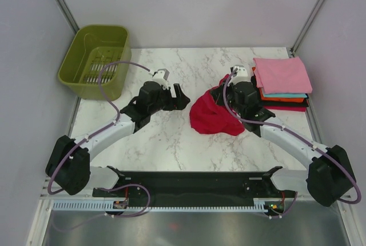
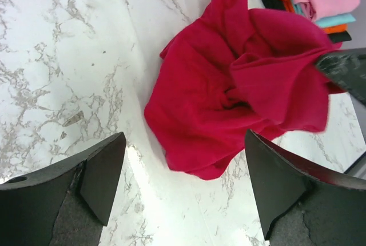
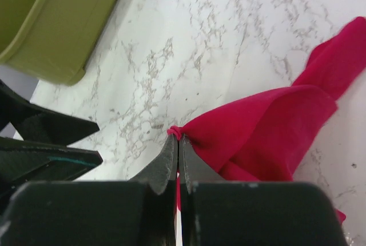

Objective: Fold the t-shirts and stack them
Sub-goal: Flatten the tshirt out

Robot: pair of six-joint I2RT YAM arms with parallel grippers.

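A crumpled crimson red t-shirt [image 1: 210, 117] [image 2: 229, 97] [image 3: 269, 131] lies bunched at the middle right of the marble table. My right gripper [image 1: 220, 94] [image 3: 178, 137] is shut on a pinch of its edge, lifting a fold. The left gripper [image 1: 178, 98] [image 2: 183, 183] hangs open just left of the shirt, nothing between its fingers [image 2: 100, 171]. A stack of folded t-shirts [image 1: 283, 83] [image 2: 317, 0], pink on top with teal, orange, black and red beneath, sits at the back right.
An olive-green plastic basket [image 1: 94, 60] [image 3: 51, 23] stands at the back left corner. Bare marble [image 1: 166, 137] lies between the arms. Grey walls close in both sides.
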